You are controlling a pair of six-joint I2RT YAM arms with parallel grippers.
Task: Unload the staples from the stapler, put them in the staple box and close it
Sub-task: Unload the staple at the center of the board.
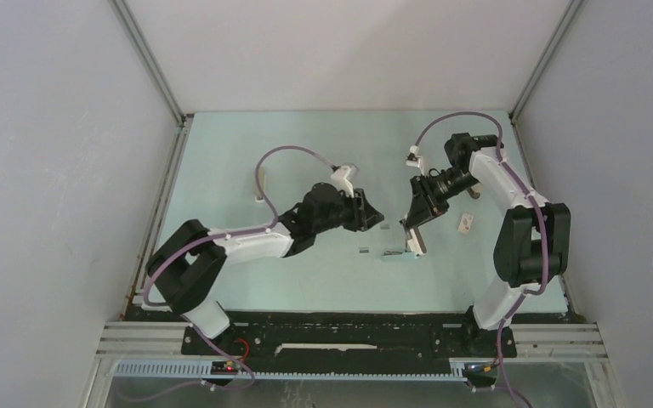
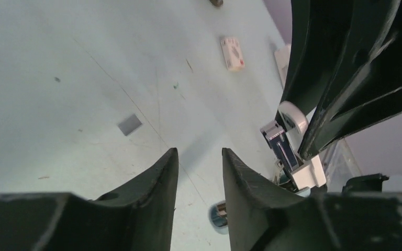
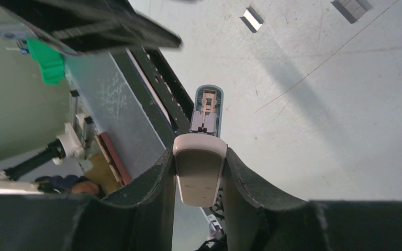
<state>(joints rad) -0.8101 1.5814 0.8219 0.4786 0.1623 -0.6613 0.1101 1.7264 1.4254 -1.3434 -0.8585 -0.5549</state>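
The white stapler (image 3: 199, 175) stands between the fingers of my right gripper (image 3: 199, 157), which is shut on its rounded top. Its lower part (image 3: 208, 107) hangs open below, pointing at the table. In the top view the right gripper (image 1: 411, 228) holds the stapler (image 1: 414, 244) just above the table's middle. Short dark strips of staples (image 1: 363, 250) lie on the table to its left; one strip (image 2: 130, 124) shows in the left wrist view and two (image 3: 252, 19) in the right. My left gripper (image 2: 199, 157) is beside the stapler (image 2: 310, 172), jaws apart, nothing between them.
A small white printed box (image 1: 466, 223) lies to the right of the stapler, also seen as the box (image 2: 232, 53) far ahead of the left gripper. Grey walls close the table on three sides. The two grippers are close together over the middle.
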